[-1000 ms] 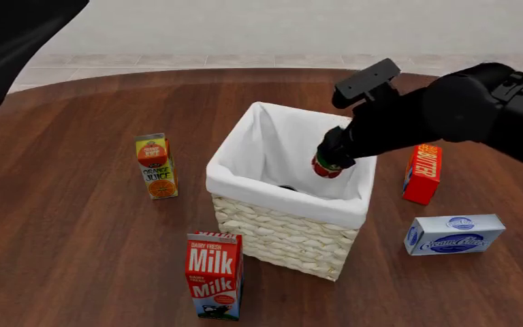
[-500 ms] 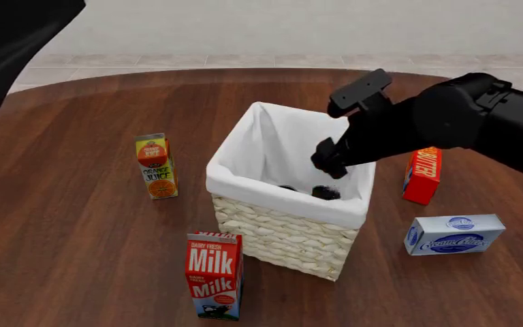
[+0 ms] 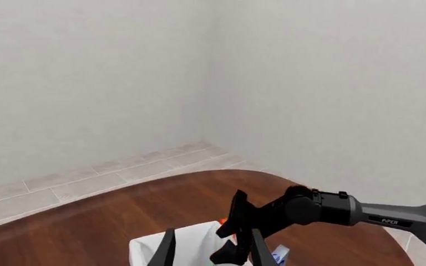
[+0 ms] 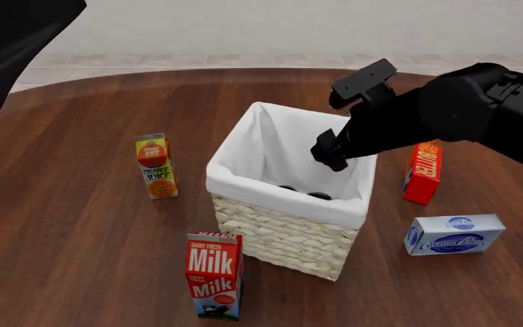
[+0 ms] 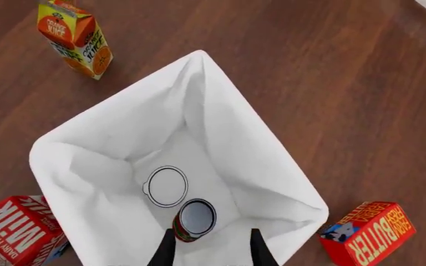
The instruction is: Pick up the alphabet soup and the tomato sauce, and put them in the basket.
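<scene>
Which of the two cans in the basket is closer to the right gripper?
The tomato sauce, the red-labelled can with the dark-ringed top, sits closer to the right gripper in the right wrist view. The alphabet soup, showing only its pale top, lies just beyond it inside the basket.

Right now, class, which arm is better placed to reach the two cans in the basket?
Right: the right gripper, open, hangs over the basket, with the alphabet soup and tomato sauce directly below; the left arm is raised away.
</scene>
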Available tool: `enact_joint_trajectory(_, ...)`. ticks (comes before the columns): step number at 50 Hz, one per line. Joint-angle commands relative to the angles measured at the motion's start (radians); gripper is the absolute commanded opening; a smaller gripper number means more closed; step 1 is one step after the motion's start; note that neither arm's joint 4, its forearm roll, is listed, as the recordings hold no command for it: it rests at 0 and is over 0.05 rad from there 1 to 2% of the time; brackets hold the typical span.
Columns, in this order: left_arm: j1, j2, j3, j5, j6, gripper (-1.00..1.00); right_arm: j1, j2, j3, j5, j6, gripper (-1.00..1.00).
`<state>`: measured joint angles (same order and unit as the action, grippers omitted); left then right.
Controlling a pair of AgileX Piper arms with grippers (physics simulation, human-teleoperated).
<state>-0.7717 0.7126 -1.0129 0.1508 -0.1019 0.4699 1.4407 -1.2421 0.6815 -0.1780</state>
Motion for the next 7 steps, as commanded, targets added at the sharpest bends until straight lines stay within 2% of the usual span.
enact_joint_trajectory(1, -0.003, 0.005, -0.003, 0.000, 0.002, 1.00, -0.004, -0.021, -0.047, 0.032, 0.001, 1.00)
enact_joint_trajectory(7, -0.007, 0.007, -0.010, 0.005, 0.004, 1.00, 0.002, -0.031, -0.072, 0.049, 0.004, 1.00)
